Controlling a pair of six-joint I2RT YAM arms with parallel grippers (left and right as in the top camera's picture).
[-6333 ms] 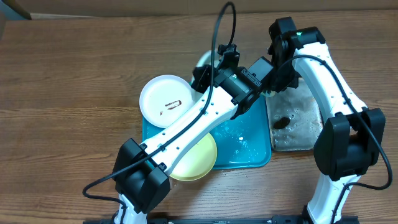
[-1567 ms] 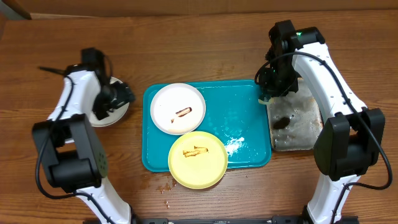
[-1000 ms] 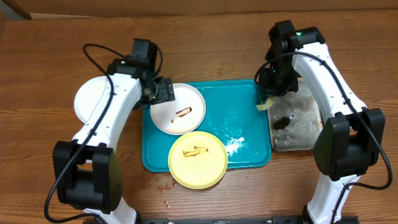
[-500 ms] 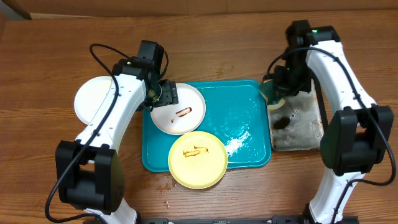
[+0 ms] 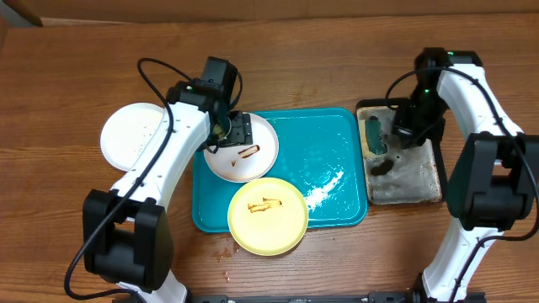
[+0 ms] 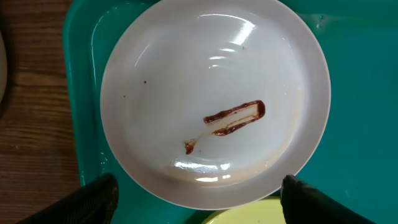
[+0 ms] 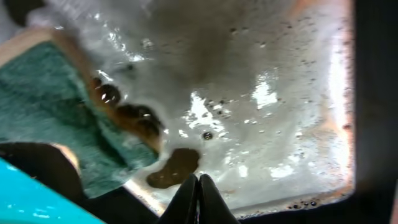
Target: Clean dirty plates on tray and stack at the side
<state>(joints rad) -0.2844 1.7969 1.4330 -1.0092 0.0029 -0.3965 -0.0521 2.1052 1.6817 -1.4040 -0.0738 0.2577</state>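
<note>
One round white plate [image 5: 132, 137] lies on the wooden tabletop [image 5: 67, 67] left of the large teal-blue plastic tray [image 5: 324, 151] and looks clean, so I judge that about one third of the task is done. The white plate with a brown smear [image 6: 214, 106] lies in the rear left of this tray, and the pale yellow-green plate [image 5: 268, 215], also smeared, overhangs its front rim; both are not yet cleaned or stacked. The left gripper [image 5: 238, 133] hovers over the smeared white plate with jaws wide open and empty, and the right gripper [image 7: 198, 186] has its jaws closed on nothing over the black tray of foamy water [image 5: 421, 189], beside the green sponge [image 7: 50, 112].
</note>
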